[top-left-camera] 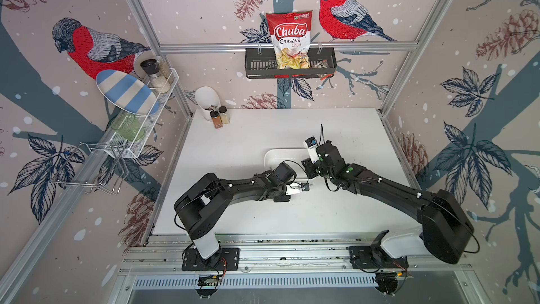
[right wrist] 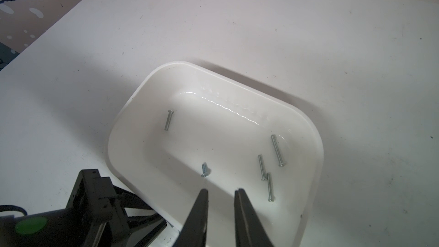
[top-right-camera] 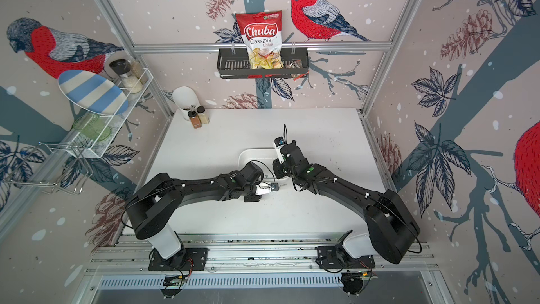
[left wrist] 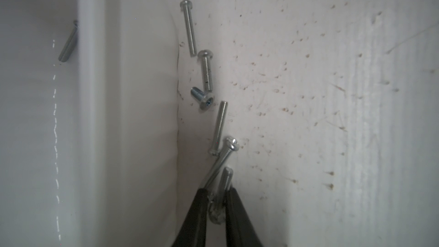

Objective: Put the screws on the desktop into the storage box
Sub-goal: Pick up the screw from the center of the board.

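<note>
Eleven screws [left wrist: 189, 27] and one storage box [right wrist: 237, 86].

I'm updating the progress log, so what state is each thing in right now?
storage box, upright on the desktop, uncovered.
screws in box, five lying flat on its floor.
loose screws, four lying on the desktop beside the storage box wall.
left gripper, shut on pinched screws.
pinched screws, two caught between its fingers.
right gripper, open, empty, over the storage box.
</note>
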Controlling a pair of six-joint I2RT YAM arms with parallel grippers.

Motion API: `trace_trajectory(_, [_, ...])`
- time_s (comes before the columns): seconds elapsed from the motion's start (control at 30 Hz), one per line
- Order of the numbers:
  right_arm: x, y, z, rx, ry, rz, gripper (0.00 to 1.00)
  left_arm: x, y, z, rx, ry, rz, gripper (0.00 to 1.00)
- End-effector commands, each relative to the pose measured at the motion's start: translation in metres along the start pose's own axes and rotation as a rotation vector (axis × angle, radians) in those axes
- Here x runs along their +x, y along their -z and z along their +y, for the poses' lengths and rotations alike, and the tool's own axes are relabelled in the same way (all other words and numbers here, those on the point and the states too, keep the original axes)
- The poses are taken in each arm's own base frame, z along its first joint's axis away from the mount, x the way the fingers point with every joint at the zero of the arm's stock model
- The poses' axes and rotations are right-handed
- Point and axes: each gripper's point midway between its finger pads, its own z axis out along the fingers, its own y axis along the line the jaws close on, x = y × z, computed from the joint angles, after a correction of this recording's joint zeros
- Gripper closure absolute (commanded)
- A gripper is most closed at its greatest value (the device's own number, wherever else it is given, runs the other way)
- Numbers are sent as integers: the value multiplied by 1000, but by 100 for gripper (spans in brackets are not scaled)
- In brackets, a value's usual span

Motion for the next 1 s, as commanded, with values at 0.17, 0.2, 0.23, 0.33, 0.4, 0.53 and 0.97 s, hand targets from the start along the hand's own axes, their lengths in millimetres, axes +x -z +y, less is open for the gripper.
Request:
trace_trajectory(0.17, [-2,1,3,-12,-7,-12,76,3,-2,-13,88,36,34,82])
trace_trajectory(0.2, [-2,1,3,-10,-8,-12,76,3,-2,-14,97,43,42,82])
trace_trajectory(0.23, [-2,2,3,-10,-7,-14,75,4,-3,-16,110,47,48,82])
trace_trajectory(0.33, [-2,2,2,-7,-7,-14,75,3,-5,-20,135,55,51,82])
trace_trajectory(0.4, [-2,2,2,-6,-6,-13,75,3,-5,-21,147,65,59,81])
trace_trajectory(0.53, [-2,1,1,-1,-4,-13,75,3,-5,-21,144,71,85,80])
trace_trajectory(0.97, [-2,3,-1,8,-5,-17,75,4,-3,-29,170,83,142,83])
